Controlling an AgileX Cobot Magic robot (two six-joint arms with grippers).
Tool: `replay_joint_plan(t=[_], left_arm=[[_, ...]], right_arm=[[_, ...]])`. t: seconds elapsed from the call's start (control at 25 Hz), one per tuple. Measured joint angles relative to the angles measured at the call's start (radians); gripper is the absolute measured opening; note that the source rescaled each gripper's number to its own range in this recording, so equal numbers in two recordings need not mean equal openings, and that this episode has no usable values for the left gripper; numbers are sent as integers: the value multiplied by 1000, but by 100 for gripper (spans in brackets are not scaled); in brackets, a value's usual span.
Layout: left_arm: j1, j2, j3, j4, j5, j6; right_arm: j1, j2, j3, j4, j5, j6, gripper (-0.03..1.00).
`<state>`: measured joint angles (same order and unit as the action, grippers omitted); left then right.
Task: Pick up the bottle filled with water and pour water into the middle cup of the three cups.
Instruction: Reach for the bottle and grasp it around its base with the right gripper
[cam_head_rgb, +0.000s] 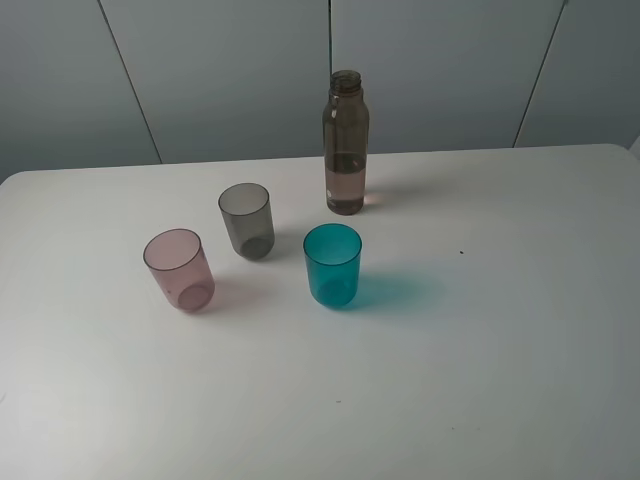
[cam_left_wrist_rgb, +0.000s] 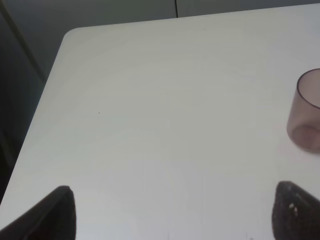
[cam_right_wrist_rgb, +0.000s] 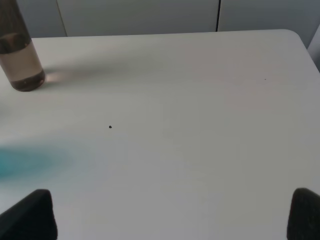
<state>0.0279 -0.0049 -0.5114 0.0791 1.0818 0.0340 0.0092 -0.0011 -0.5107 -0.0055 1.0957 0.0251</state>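
The smoky brown-pink bottle (cam_head_rgb: 345, 142) stands upright and uncapped at the back of the white table (cam_head_rgb: 500, 330), with water in its lower part; its base shows in the right wrist view (cam_right_wrist_rgb: 20, 55). The smoky grey middle cup (cam_head_rgb: 246, 220) stands between the pink cup (cam_head_rgb: 179, 270) and the teal cup (cam_head_rgb: 332, 265). The pink cup also shows in the left wrist view (cam_left_wrist_rgb: 306, 112). Neither arm shows in the exterior view. My left gripper (cam_left_wrist_rgb: 172, 215) is open and empty over bare table. My right gripper (cam_right_wrist_rgb: 170, 215) is open and empty, well away from the bottle.
A grey panelled wall (cam_head_rgb: 220, 70) runs behind the table. The table's left edge and rounded corner show in the left wrist view (cam_left_wrist_rgb: 55, 65). A small dark speck (cam_head_rgb: 461, 252) lies right of the teal cup. A teal light patch (cam_right_wrist_rgb: 25, 160) tints the table.
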Motion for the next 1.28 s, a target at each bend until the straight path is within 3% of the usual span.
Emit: replay_joint_plan(t=[0.2, 0.48, 0.72, 1.0, 1.28], left_arm=[[0, 0, 0, 0, 0, 0], [0, 0, 0, 0, 0, 0], [0, 0, 0, 0, 0, 0], [0, 0, 0, 0, 0, 0], [0, 0, 0, 0, 0, 0]], right_arm=[[0, 114, -20, 13, -10, 8, 100], [0, 448, -163, 24, -148, 11, 100], [14, 713, -212, 68, -401, 11, 100], [243, 1040, -212, 68, -731, 9, 100], [340, 1331, -212, 55, -1040, 7, 100]])
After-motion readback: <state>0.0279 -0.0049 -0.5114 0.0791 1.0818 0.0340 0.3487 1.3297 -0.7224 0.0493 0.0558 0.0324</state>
